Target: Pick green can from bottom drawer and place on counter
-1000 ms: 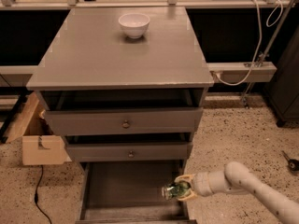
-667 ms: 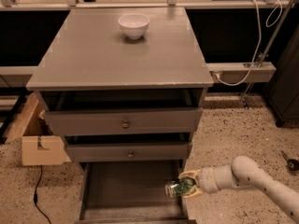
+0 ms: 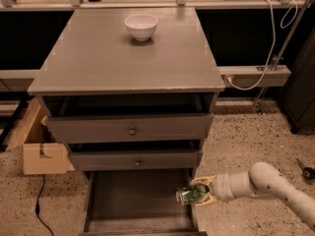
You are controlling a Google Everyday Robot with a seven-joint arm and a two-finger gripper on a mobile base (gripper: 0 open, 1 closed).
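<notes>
Bottom drawer [image 3: 133, 196]: claw [image 3: 197, 194] clasps green can [image 3: 187, 195] (over right wall).

We saw a white bowl [image 3: 141, 26] sitting upright. Below it, an upper drawer [image 3: 129, 127] and a middle drawer [image 3: 135, 160], both with round knobs, stood slightly open. Lower and left of the bowl, a cardboard box [image 3: 42, 154] rested on the speckled floor [image 3: 236, 136], with a black cord [image 3: 39, 205] trailing nearby. Right of the bowl, a white cable [image 3: 272, 38] looped down. The claw [image 3: 195, 194] hung far below the bowl, to its right.
</notes>
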